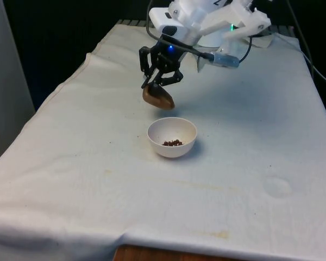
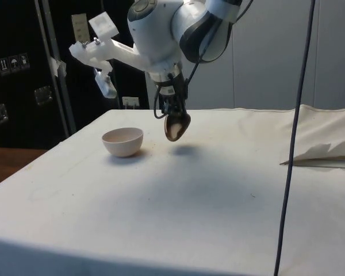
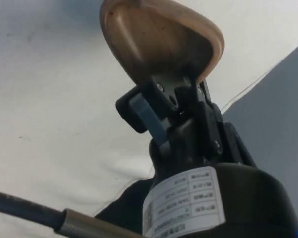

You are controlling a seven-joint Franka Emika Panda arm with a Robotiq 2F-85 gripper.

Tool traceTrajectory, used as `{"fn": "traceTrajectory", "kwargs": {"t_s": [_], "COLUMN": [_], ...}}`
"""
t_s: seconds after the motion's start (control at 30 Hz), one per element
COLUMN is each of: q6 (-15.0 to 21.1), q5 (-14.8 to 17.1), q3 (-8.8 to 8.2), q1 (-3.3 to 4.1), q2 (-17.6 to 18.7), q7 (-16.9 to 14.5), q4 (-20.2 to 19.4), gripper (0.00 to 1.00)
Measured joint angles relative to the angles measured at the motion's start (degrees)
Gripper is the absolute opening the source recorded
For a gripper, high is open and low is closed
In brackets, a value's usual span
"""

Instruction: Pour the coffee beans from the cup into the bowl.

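In the front view, the front view's left half of the tabletop (image 1: pixel 70 163) is bare white cloth, with a faint yellowish stain (image 1: pixel 106 172) and a few dark specks on it. Further along hangs the pincer (image 1: pixel 158 82), lifted off the cloth and clamped on the rim of the brown wooden cup (image 1: pixel 158 97), which is tipped steeply so that its mouth points sideways, not towards the white bowl (image 1: pixel 172 137). The cup hangs above and a little behind the bowl, slightly towards the front view's left of it, apart from it and clear of its rim. The bowl stands upright on the cloth near the middle of the tabletop, with a small heap of coffee beans (image 1: pixel 173 143) lying in its bottom. To the front view's right of the bowl the cloth carries a pale round ring mark (image 1: pixel 277 186) and a brownish stain (image 1: pixel 221 234) near the front edge; nothing stands between cup and bowl. In the side view the bowl (image 2: pixel 123 141) sits on the left, the tilted cup (image 2: pixel 176 126) held by the pincer (image 2: pixel 173 110) hangs just beside it in the air, and a dark cable (image 2: pixel 292 144) hangs down on the right in front of a rumpled fold of cloth (image 2: pixel 325 150). The wrist view shows the cup (image 3: pixel 159 42) gripped at its rim between the fingers (image 3: pixel 144 115), its hollow looking bare of beans.
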Motion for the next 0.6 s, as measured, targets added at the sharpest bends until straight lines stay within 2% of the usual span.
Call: {"fn": "traceTrajectory", "kwargs": {"t_s": [0.37, 0.6], "q6": [3.3, 6.6], "q5": [2.8, 5.6], "q3": [-1.32, -2.69], "q1": [-0.11, -0.17], "q2": [0.1, 0.1], "q7": [-3.6, -7.3], "q4": [-1.0, -2.3], "gripper": [0.00, 0.00]}}
